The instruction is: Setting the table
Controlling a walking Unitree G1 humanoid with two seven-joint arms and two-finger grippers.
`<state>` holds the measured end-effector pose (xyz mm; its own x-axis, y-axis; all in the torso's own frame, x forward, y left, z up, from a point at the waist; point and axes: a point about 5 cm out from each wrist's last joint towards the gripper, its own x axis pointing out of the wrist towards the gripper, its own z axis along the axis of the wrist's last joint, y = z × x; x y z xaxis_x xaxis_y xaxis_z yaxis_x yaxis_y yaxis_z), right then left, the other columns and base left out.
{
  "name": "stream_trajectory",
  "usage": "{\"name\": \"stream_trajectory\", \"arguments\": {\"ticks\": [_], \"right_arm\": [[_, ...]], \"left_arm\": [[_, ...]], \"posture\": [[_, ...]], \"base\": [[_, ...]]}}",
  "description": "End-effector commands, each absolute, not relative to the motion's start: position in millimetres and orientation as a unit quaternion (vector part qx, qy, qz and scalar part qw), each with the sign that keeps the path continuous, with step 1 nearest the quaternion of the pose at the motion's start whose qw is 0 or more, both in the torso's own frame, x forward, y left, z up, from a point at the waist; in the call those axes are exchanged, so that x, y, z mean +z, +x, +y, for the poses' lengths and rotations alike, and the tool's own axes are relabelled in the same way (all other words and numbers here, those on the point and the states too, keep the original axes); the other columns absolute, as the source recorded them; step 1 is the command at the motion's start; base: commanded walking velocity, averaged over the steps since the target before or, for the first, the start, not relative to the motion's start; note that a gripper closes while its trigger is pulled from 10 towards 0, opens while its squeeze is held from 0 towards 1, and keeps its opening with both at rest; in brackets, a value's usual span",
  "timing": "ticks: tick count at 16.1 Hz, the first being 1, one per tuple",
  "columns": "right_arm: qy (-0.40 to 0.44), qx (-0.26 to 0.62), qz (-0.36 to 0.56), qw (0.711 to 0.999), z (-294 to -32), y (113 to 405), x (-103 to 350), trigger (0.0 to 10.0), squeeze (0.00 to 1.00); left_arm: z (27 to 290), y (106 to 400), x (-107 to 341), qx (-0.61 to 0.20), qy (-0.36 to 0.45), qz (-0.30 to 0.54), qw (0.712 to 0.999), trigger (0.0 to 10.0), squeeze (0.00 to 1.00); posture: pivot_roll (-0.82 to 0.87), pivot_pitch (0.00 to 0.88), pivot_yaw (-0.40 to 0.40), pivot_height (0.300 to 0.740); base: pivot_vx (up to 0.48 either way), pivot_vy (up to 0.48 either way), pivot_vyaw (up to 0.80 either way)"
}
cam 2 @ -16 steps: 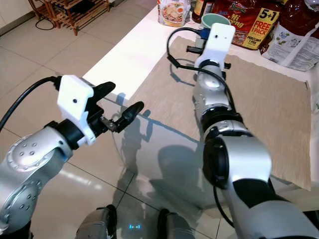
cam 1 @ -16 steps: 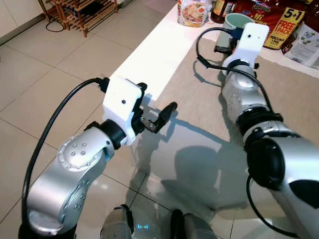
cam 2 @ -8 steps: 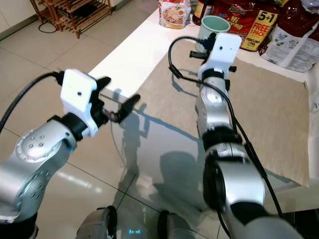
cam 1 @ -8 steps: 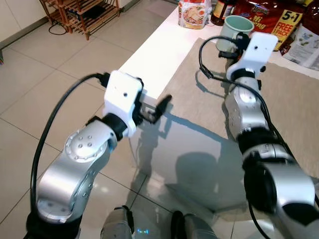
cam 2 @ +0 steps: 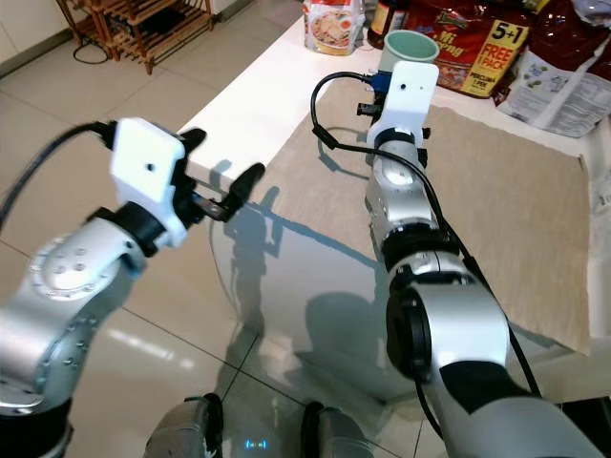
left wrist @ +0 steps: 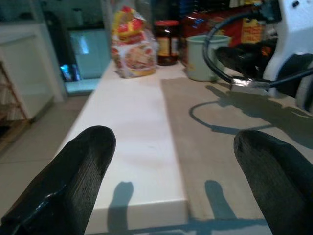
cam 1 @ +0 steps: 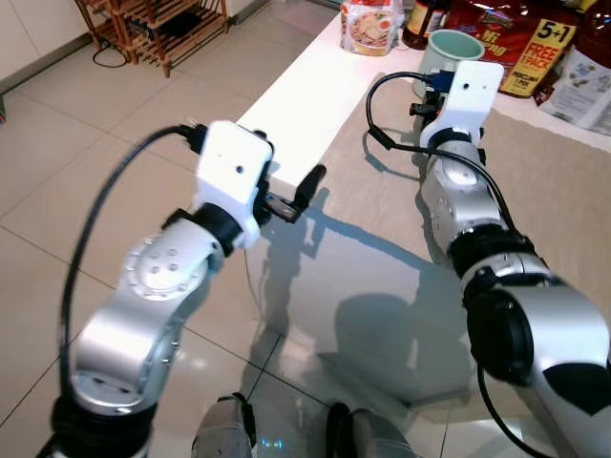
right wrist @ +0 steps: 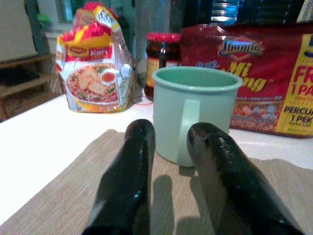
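A pale green mug point(right wrist: 195, 112) stands at the far end of the white table point(cam 1: 296, 105), just past a beige woven placemat point(cam 2: 516, 191). My right gripper point(right wrist: 172, 128) is stretched out low over the mat's far edge and points at the mug's handle. Its fingers are open by a narrow gap, the handle just beyond their tips, nothing held. My left gripper point(cam 2: 224, 162) hovers wide open over the table's near left corner, holding nothing. The left wrist view looks down the table to the mug point(left wrist: 198, 56).
Behind the mug stand a noodle packet point(cam 1: 372, 24), a dark jar point(right wrist: 164, 54) and a red noodle multipack point(cam 1: 535, 38); a white bag point(cam 1: 587, 86) lies at the far right. A wooden rack point(cam 1: 162, 24) stands on the tiled floor to the left.
My left gripper has lifted and moved forward over the table's corner. The right gripper has stayed by the mug with only a slight sideways shift.
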<state>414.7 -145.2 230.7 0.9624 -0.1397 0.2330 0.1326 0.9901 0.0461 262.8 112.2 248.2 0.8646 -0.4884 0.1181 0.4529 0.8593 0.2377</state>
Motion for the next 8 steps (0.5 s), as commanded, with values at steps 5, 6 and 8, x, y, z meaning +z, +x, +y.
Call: {"name": "stream_trajectory", "arguments": {"ticks": [5,6,8], "right_arm": [[0.002,-0.113,-0.152,0.982,-160.1,418.2,258.9,10.0,1.00],[0.001,-0.117,-0.159,0.980,-161.5,417.9,261.6,10.0,1.00],[0.004,-0.124,-0.143,0.982,-166.0,418.8,259.2,10.0,1.00]], "left_arm": [[107.3,256.2,261.9,-0.289,0.089,-0.113,0.946,10.0,0.00],[106.8,257.5,262.6,-0.290,0.086,-0.113,0.946,10.0,0.00],[104.8,259.5,263.3,-0.297,0.084,-0.114,0.944,10.0,0.00]], "posture": [[0.24,0.285,-0.102,0.740],[0.23,0.284,-0.099,0.740],[0.23,0.283,-0.097,0.740]], "base": [[0.000,0.000,0.00],[0.000,0.000,0.00],[0.000,0.000,0.00]]}}
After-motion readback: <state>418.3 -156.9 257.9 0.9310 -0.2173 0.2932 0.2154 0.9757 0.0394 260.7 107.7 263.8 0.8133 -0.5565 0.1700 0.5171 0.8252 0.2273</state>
